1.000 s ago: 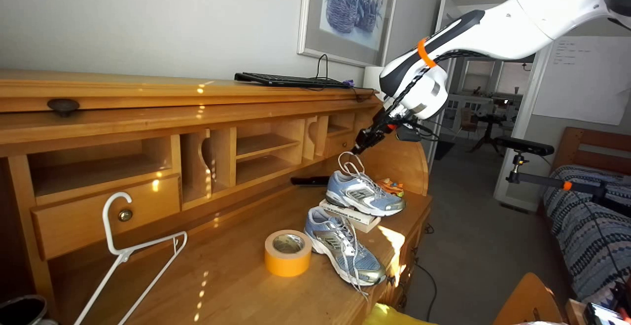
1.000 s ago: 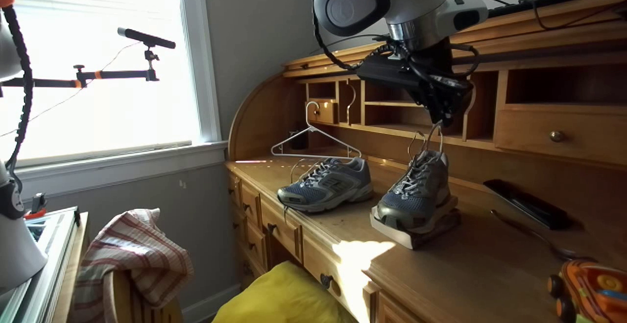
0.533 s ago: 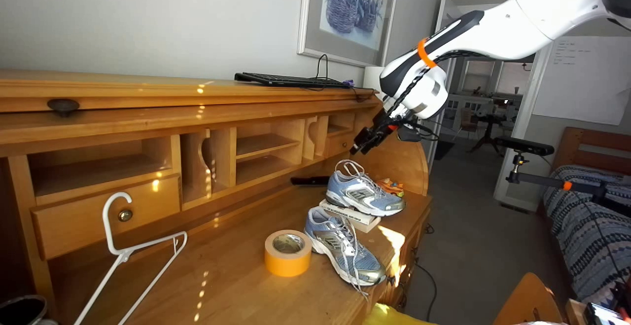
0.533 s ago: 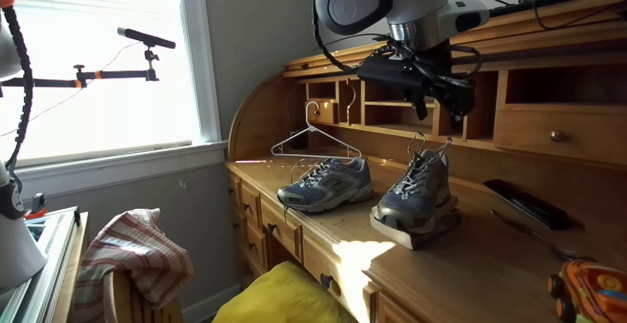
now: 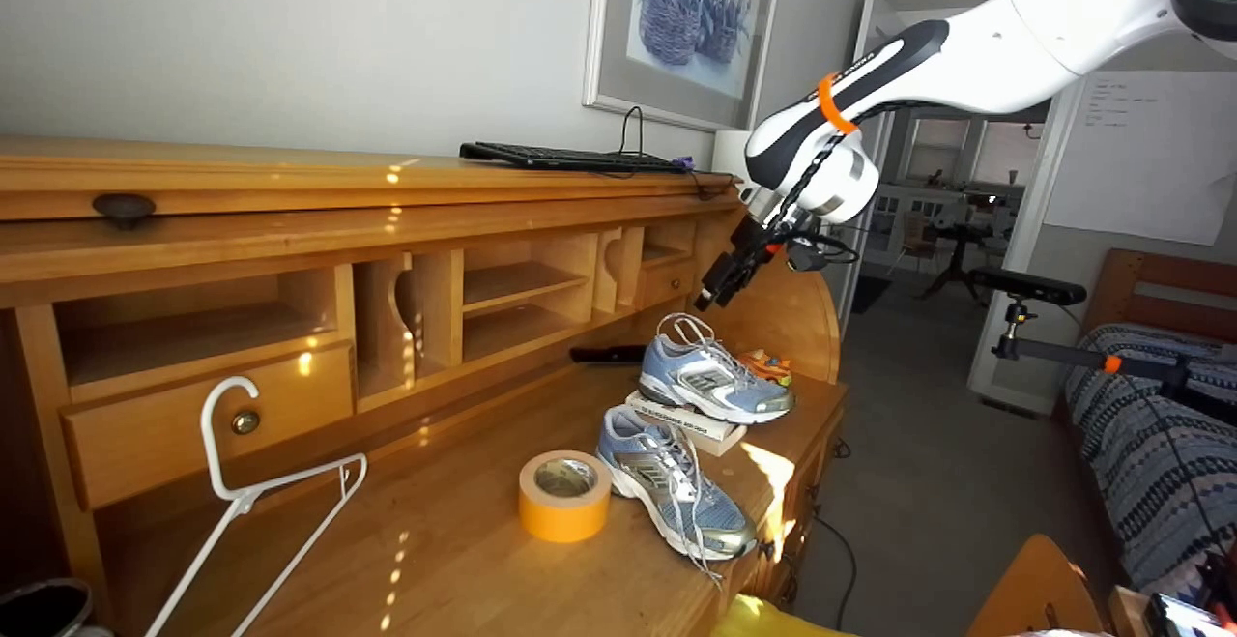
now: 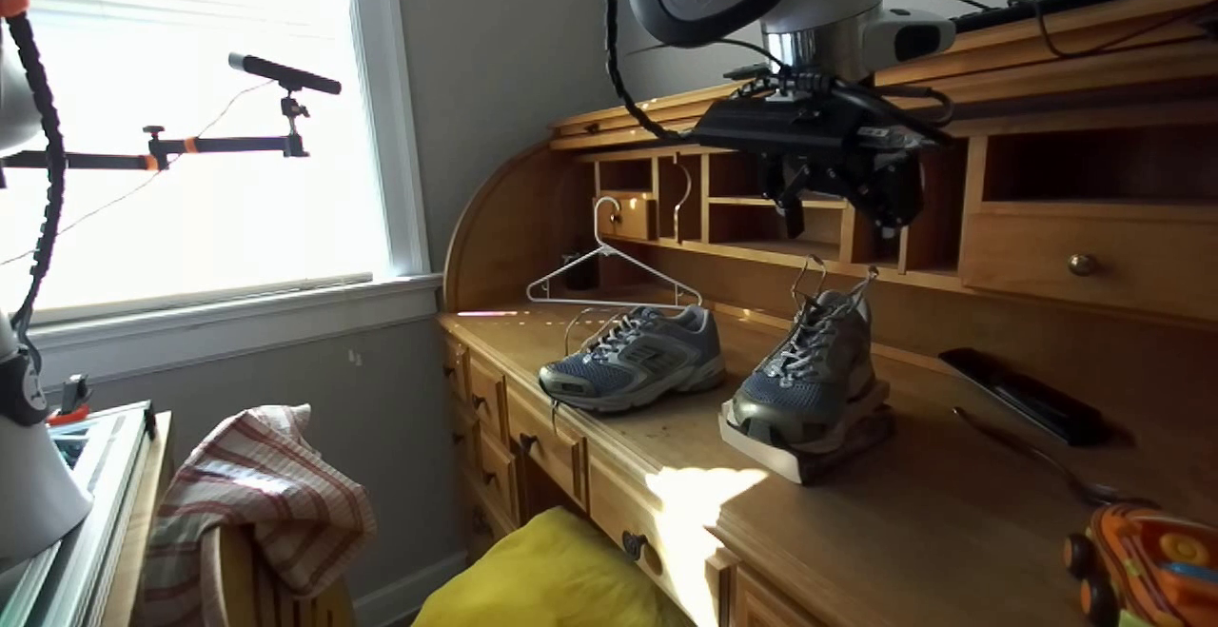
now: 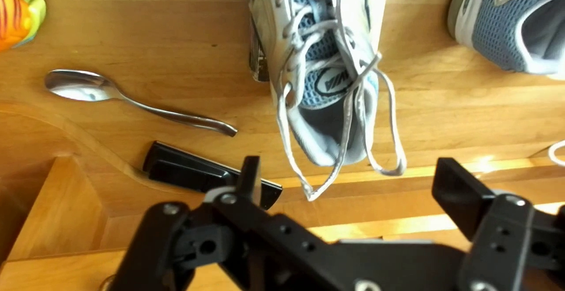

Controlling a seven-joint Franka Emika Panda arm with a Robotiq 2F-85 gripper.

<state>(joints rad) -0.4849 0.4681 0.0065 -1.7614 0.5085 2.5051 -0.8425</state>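
Observation:
Two blue-grey running shoes stand on the wooden desk. The shoe [image 5: 713, 378] farther from the hanger rests on a book [image 5: 715, 439]; the other shoe [image 6: 638, 361] sits straight on the desk. Above the heel of the raised shoe hangs my gripper [image 6: 843, 225], visible in both exterior views. In the wrist view the gripper [image 7: 351, 166] is wide open, with nothing between its fingers. A loose lace [image 7: 310, 193] stands up in loops from that shoe, just below and apart from the fingertips. One lace end sticks up with a small knot.
Nearby on the desk lie a spoon [image 7: 81, 85], a black flat object [image 7: 190, 171] and an orange toy car [image 6: 1156, 565]. A yellow tape roll [image 5: 563, 518] and a white hanger [image 6: 604, 248] are farther along. The desk's cubbies [image 5: 527, 294] rise behind the shoes.
A second ago my gripper was shut on the lace loops, pulling them up. It has let go and spread wide; the loops have sunk toward the shoe, and the gripper has shifted slightly.

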